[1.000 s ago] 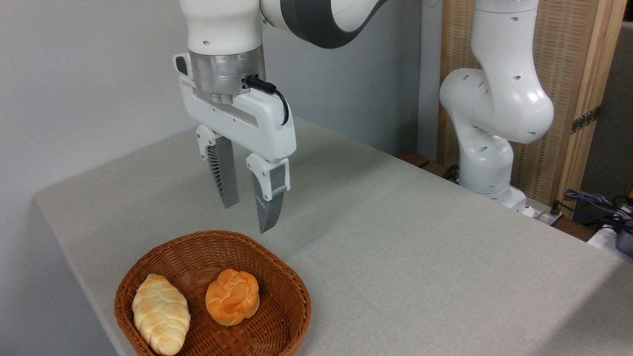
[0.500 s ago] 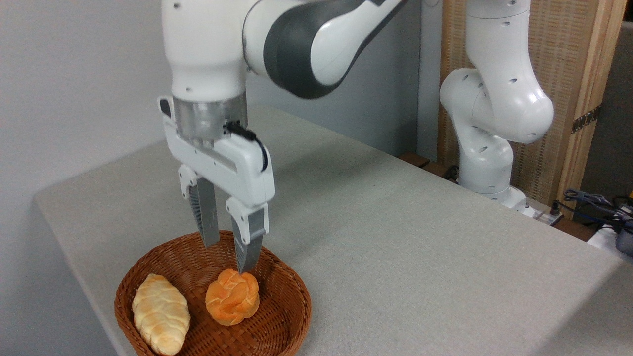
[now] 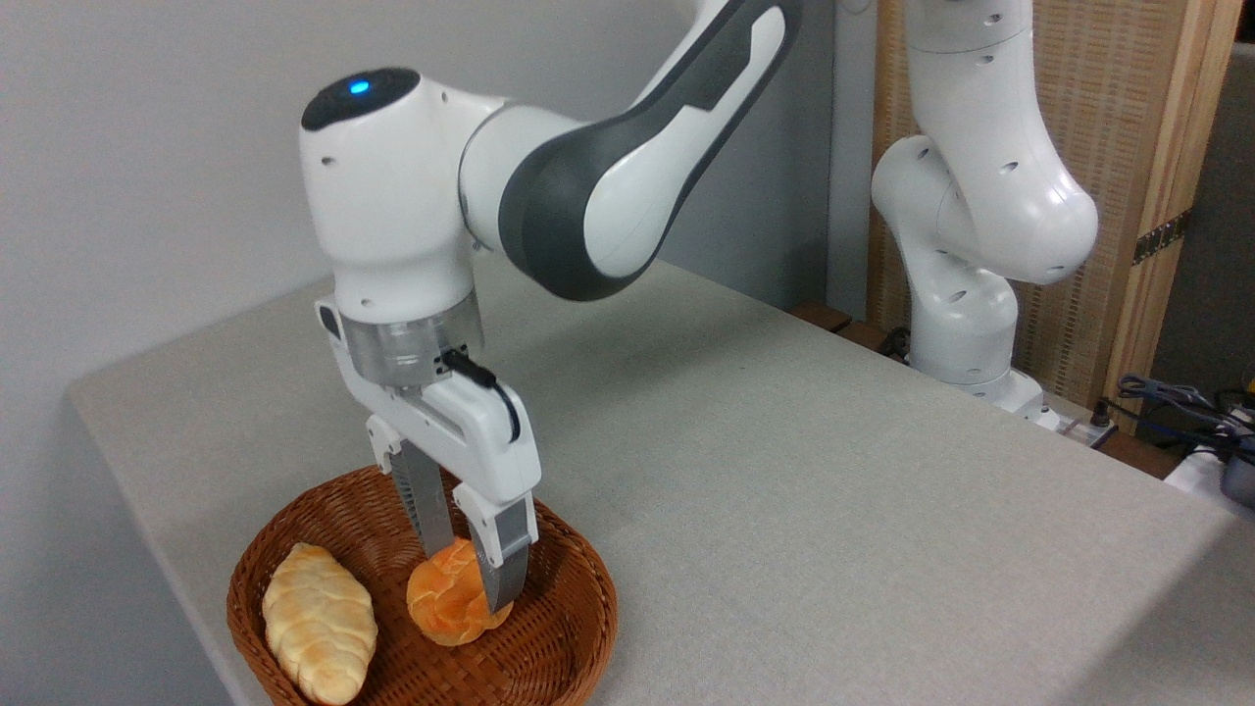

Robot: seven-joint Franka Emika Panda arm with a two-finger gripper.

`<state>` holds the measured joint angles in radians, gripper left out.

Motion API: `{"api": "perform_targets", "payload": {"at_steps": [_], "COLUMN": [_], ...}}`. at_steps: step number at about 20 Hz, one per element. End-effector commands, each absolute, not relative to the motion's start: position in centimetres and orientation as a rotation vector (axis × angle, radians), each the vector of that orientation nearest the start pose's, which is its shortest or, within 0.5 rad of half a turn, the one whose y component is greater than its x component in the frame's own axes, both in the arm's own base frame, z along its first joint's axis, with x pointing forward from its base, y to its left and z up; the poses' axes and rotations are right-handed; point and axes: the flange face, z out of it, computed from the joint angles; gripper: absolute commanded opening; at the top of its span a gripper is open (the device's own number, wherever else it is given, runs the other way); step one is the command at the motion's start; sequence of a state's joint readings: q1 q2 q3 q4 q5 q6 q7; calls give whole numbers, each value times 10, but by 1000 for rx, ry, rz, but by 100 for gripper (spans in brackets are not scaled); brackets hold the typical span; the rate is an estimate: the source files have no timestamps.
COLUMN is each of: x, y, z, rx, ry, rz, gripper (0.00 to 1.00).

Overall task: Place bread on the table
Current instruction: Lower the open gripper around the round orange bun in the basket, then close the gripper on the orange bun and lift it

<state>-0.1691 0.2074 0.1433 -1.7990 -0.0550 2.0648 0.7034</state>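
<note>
The gripper (image 3: 469, 579) reaches down into the basket (image 3: 574, 613), its fingers (image 3: 506, 569) spread to either side of the bread (image 3: 446, 603); I cannot tell whether they press it yet. The bread sits in the basket at the table's (image 3: 833, 490) front left corner, just beside a pale loaf (image 3: 319, 623). To my eye nothing is lifted, so grasping, carrying and setting down all remain. The grey cloth lies bare. Behind stand a plain wall (image 3: 147, 147), a wooden panel (image 3: 1147, 118), and cables (image 3: 1177, 402) at right.
</note>
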Motion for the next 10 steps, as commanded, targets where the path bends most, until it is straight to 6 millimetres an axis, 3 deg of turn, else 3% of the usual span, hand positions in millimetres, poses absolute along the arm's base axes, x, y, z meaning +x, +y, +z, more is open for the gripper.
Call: {"api": "perform_targets", "payload": {"at_steps": [1, 6, 8, 10], "x": [627, 628, 627, 628], "y": [-28, -32, -32, -32], "z": [431, 423, 424, 425], "rx": [-2916, -2915, -2915, -2920], "ry": [1123, 1135, 1135, 1131], "rz": [-108, -89, -92, -96], "gripper": [100, 100, 79, 50]}}
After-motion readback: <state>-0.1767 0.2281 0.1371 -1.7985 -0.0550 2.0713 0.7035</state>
